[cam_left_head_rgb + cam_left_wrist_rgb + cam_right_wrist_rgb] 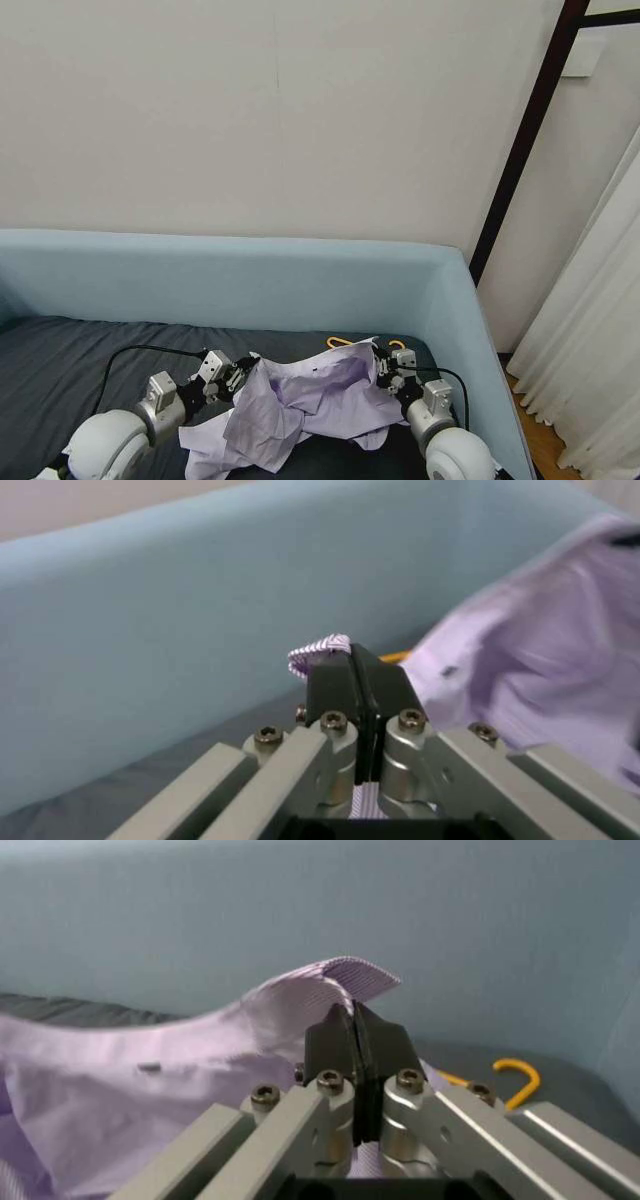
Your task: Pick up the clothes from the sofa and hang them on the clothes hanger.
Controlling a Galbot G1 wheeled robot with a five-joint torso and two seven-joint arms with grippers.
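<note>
Left gripper (pixel 226 377) and right gripper (pixel 388 364) pinch the lilac shirt (pixel 310 402) tight over the sofa (pixel 250 280). The pickup looks underway, and the next move probably calls for the yellow hanger (pixel 343 342) just beyond.

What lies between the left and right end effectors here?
In the head view, the crumpled lilac striped shirt spans between the left end effector and right end effector, both pinching it.

Head looks down; both wrists closely share the shirt (pixel 540 652).
</note>
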